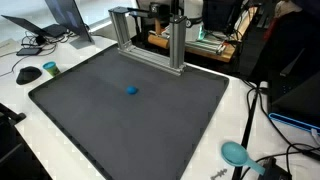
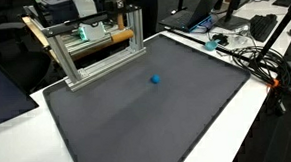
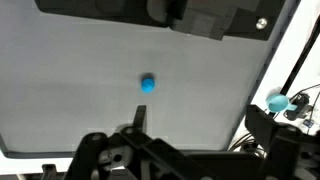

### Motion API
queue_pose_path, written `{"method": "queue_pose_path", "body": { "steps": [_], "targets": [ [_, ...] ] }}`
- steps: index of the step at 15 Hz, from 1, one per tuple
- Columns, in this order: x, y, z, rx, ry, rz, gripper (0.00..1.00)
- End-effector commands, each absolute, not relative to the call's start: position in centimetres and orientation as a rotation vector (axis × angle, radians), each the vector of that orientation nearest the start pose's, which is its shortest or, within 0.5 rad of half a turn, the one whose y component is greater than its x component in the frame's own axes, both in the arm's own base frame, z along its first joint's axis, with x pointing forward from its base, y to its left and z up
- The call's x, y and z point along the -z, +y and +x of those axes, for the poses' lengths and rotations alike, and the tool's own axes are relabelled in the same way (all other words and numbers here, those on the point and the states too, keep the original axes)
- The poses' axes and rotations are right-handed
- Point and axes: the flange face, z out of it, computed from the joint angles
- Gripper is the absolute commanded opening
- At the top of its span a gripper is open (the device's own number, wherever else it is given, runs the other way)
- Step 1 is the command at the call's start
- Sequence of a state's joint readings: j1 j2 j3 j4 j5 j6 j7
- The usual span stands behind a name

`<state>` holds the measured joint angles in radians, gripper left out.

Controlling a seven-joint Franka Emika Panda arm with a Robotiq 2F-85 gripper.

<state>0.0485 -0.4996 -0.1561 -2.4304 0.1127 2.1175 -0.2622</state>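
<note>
so, in an exterior view a small blue ball (image 1: 132,90) sits alone near the middle of a dark grey mat (image 1: 80,115), a little toward the upper edge. an aluminium frame (image 1: 150,38) stands at the top of the mat, well apart from the ball. at the lower right of the frame, off the mat, lies a teal scoop (image 1: 235,152); whether anything is in it cannot be told. no arm or gripper shows here.

in an exterior view from another side, the blue ball (image 2: 154,79) lies right of centre in the picture, the aluminium frame (image 2: 89,54) is at the upper left, and the teal scoop (image 2: 212,44) is at the upper right among cables. again no gripper shows.

in the wrist view the gripper (image 3: 195,118) comes in from the bottom edge with its jaws spread wide and nothing between them. the blue ball (image 3: 147,84) lies above the jaws and left of their gap, almost in line with the finger toward the left of the picture, not touching it. being round, it has no long axis. the teal scoop (image 3: 276,101) is at the right edge.
</note>
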Motion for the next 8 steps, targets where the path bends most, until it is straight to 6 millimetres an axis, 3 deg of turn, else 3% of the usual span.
{"method": "queue_pose_path", "body": {
  "steps": [1, 8],
  "targets": [
    [-50.2, -4.4, 41.5, 0.31, -0.174, -2.979, 1.0],
    [-50.2, -3.4, 40.9, 0.229, -0.118, -3.04, 1.0]
  ]
}}
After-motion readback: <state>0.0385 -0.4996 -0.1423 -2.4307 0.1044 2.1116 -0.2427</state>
